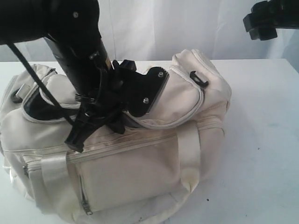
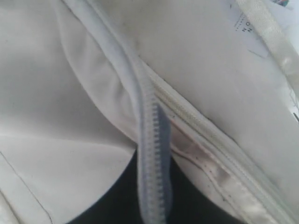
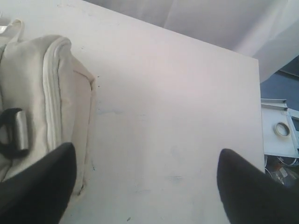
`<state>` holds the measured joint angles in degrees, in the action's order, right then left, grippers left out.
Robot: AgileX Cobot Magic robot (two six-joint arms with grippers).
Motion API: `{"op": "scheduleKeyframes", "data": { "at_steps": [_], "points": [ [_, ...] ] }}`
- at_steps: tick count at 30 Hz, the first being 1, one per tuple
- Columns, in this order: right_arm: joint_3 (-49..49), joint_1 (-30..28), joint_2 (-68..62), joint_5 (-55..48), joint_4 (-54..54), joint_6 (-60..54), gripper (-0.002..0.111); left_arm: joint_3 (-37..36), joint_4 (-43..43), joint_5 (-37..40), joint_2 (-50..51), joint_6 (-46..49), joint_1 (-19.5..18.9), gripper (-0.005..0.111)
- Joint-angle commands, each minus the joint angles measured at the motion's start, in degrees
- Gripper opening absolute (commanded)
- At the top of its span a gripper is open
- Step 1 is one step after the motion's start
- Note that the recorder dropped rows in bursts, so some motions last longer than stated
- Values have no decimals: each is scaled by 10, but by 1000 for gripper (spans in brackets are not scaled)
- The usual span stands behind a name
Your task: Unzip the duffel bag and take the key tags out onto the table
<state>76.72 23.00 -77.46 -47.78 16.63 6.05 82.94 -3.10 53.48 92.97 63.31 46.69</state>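
Observation:
The cream-white duffel bag (image 1: 140,172) lies on the white table (image 1: 261,140). Its top zipper is partly parted at the left end, where dark lining (image 1: 37,108) shows. My left gripper (image 1: 114,119) grips the zippered edge of the bag's top flap between its fingertips. The left wrist view shows cream fabric, a grey zipper tape (image 2: 152,140) and dark lining (image 2: 112,200). My right gripper (image 1: 264,21) hangs high at the right and is open (image 3: 145,158) over bare table, beside the bag's end (image 3: 37,84). No key tags are in view.
A black buckle (image 1: 199,78) sits on the bag's right end pocket, seen also as a buckle with a grey strap (image 3: 14,133). Satin handles (image 1: 191,154) drape down the front. A printed paper label (image 2: 250,28) lies on the fabric. The table's far edge (image 3: 258,93) borders a white curtain.

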Motion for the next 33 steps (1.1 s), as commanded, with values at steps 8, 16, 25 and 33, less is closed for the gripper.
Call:
{"op": "scheduleKeyframes", "data": {
  "at_steps": [8,16,25,33],
  "points": [
    [-3,-2,5,-23,-209,-175,76,-3,-6,89,-26,-34,8,0],
    [-3,-2,5,-50,-344,-301,74,-3,-19,50,-26,-111,6,28],
    [-3,-2,-56,-73,-429,-296,61,-3,-12,0,-26,-152,4,55],
    [-3,-2,-92,-142,-447,-281,61,-3,-10,-39,-26,-189,4,50]
  ]
}}
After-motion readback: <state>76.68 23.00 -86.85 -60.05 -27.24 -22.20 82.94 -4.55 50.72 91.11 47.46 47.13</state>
